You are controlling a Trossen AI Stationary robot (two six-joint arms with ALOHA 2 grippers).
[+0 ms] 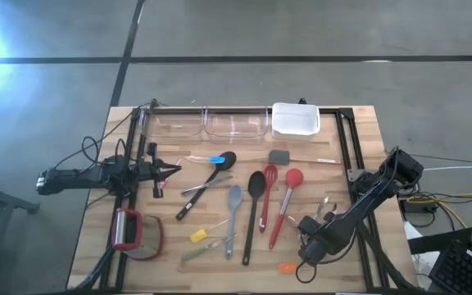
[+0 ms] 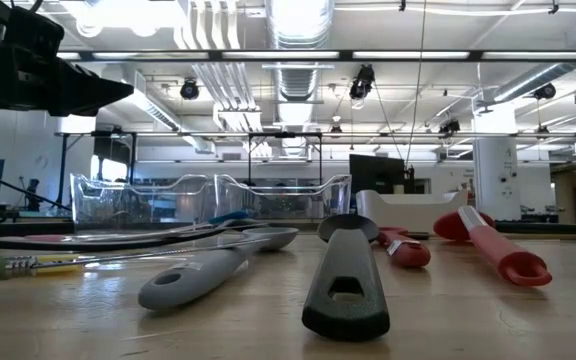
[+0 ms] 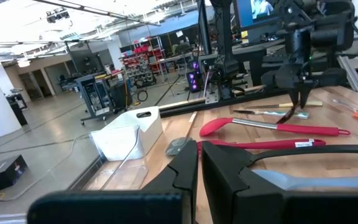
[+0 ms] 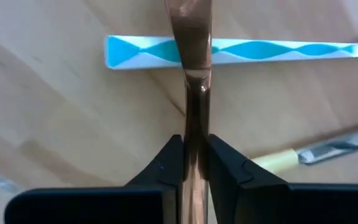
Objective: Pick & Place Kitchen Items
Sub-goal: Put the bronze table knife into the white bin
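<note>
**Right fingers clamp metal handle**

Right gripper [image 4: 194, 163] fingers pinch a copper-toned metal utensil handle [image 4: 191, 37] at the bench's [image 1: 97, 221] near-right area; a blue-white patterned utensil handle lies under it, seen by both wrists. Left gripper [image 3: 199, 171], fingers closed and empty, waits far left. Red spatula [image 1: 285, 201] and black spoon [image 1: 254, 197] lie mid-bench. No readable labels.

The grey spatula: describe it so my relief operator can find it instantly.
Start at the white tub on the table's far edge. Nearer the camera lies a row of long utensils; the grey spatula is right of the black spoon. It has a grey head and a wooden handle.
</note>
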